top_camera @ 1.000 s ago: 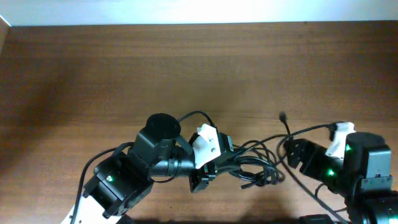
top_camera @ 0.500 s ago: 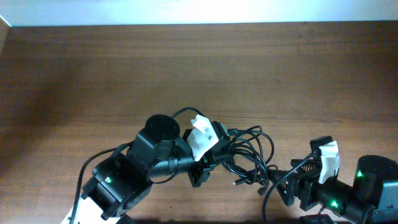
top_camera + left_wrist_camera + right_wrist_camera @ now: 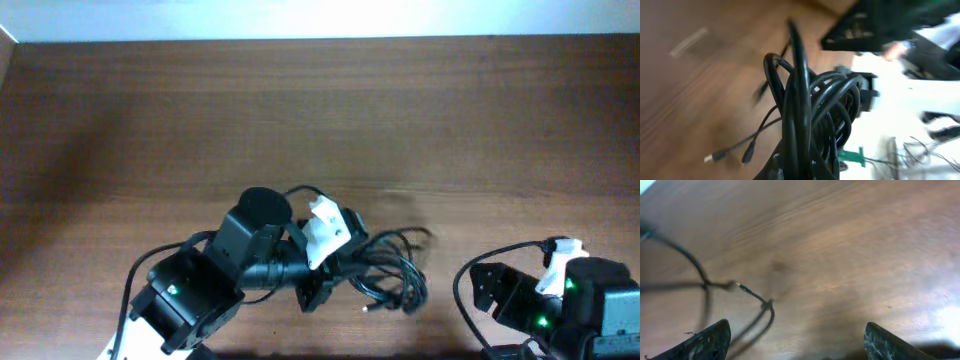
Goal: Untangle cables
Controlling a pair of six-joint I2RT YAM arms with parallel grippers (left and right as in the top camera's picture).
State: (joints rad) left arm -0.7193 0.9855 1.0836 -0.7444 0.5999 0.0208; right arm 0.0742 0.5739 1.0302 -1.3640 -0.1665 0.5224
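A tangled bundle of black cables (image 3: 393, 268) hangs above the wooden table just right of my left gripper (image 3: 345, 268). In the left wrist view the bundle (image 3: 807, 105) rises out of the jaws (image 3: 800, 172), which are shut on it; two loose plug ends (image 3: 730, 152) hang to the left. My right gripper (image 3: 487, 290) is at the lower right, apart from the bundle. In the right wrist view its fingers (image 3: 797, 340) are wide open and empty, with thin cable strands (image 3: 705, 285) above the table to the left.
The wooden table (image 3: 300, 110) stretches far behind both arms. The table's front edge lies close to the arms' bases. The white wrist mount (image 3: 325, 230) sits above the left gripper.
The strand stretched towards the right gripper is gone; the bundle has drawn together near the left gripper. The right gripper has pulled back to the lower right and is open.
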